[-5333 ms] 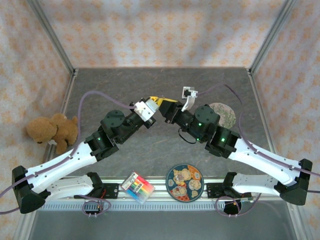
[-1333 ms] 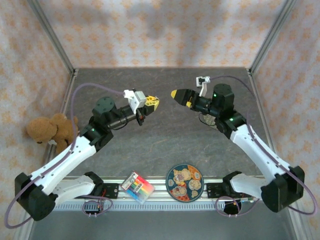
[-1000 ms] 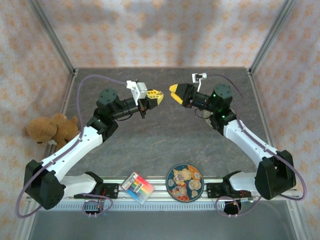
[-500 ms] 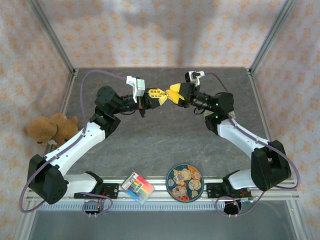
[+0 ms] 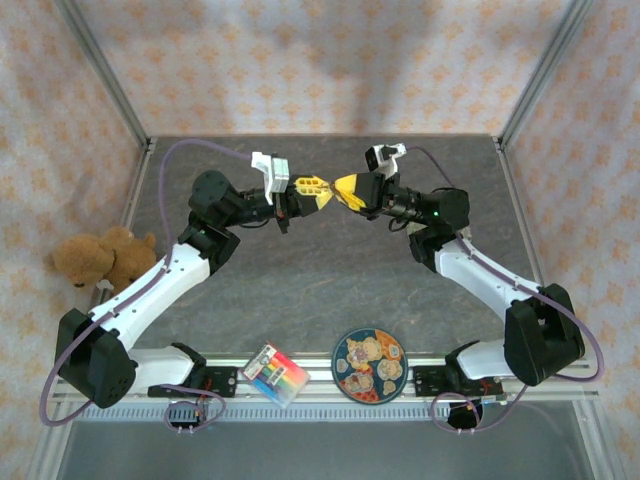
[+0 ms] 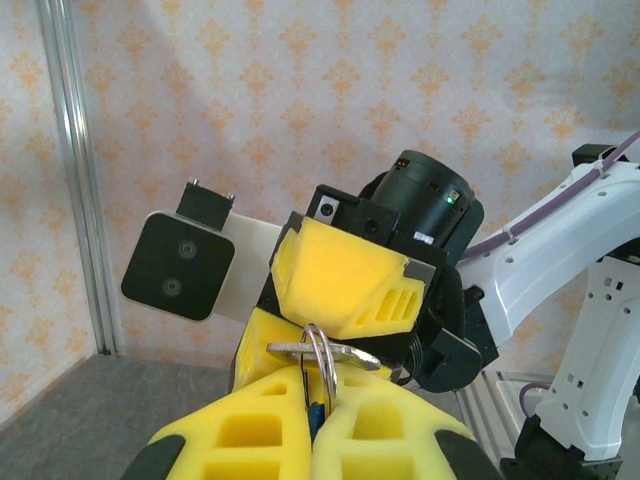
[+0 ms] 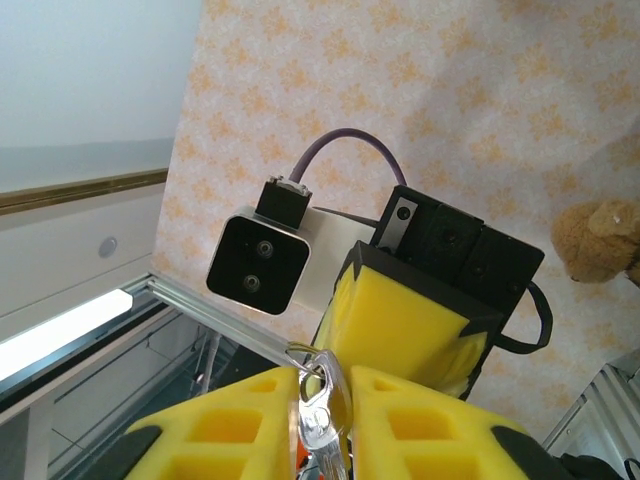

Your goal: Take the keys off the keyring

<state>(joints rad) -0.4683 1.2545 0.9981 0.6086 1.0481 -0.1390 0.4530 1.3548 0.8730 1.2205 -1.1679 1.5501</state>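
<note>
I am keeping both claws raised in the air over the far middle of the desk, tip to tip, because the two parts need to be pulled against each other and not against the surface. The left claw is pressed together on the keyring. In the left wrist view the small blue piece is sitting pinched between its yellow pads, and the thin metal loop is standing up out of the tips. This is giving me a fixed anchor.

The right claw is facing it from the right side. In the right wrist view the key is filling the narrow gap between the yellow pads, so I am judging that this claw is closing on the key, with the loop just in front of its tips. In the left wrist view the key is lying flat across the loop and going in between the right claw's pads.

The key is not yet off the loop. I am thinking the next move needs a careful slide of the key along the wire, since the grip on such a thin part is looking easy to lose.
</note>
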